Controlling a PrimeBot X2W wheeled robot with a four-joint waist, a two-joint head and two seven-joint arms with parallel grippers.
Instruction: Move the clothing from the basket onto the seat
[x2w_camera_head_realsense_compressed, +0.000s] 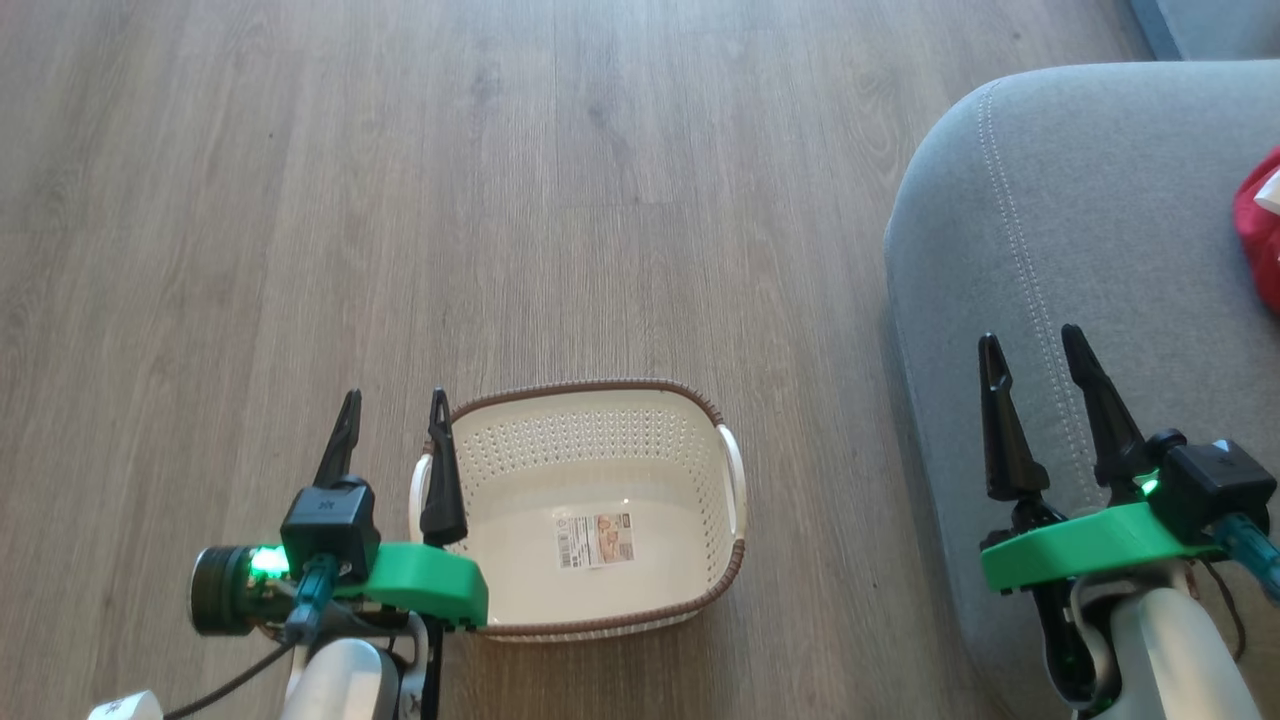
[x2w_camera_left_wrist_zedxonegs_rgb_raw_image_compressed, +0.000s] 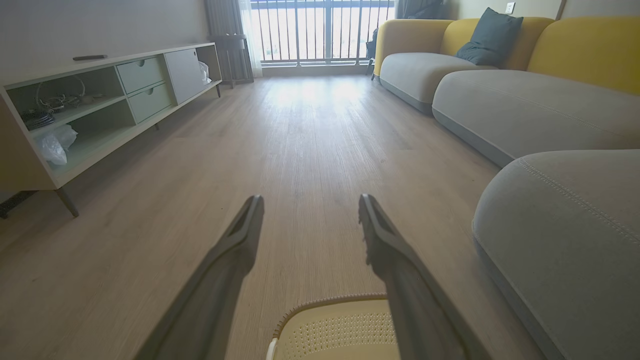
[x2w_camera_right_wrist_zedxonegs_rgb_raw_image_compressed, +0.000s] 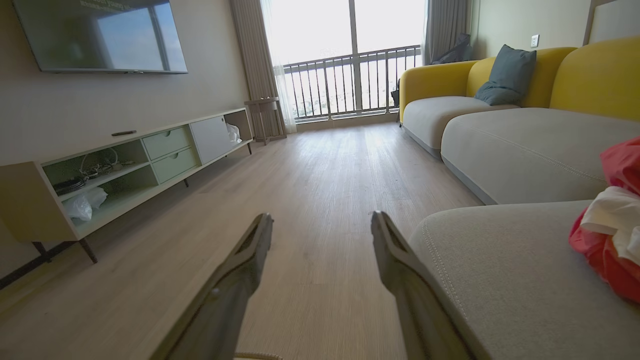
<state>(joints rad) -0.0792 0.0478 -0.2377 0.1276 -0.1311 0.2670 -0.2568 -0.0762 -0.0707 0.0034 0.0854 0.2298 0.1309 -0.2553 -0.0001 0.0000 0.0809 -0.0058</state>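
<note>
My left gripper (x2w_camera_head_realsense_compressed: 394, 400) sits at seven o'clock in the head view, my right gripper (x2w_camera_head_realsense_compressed: 1031, 337) at four o'clock; both spread wide, empty, aimed toward twelve.

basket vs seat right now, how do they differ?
The basket is empty, bar a label on its bottom; the seat carries the red and white clothing.
The basket is cream perforated plastic, the seat grey fabric.
The seat is far larger than the basket.
</note>
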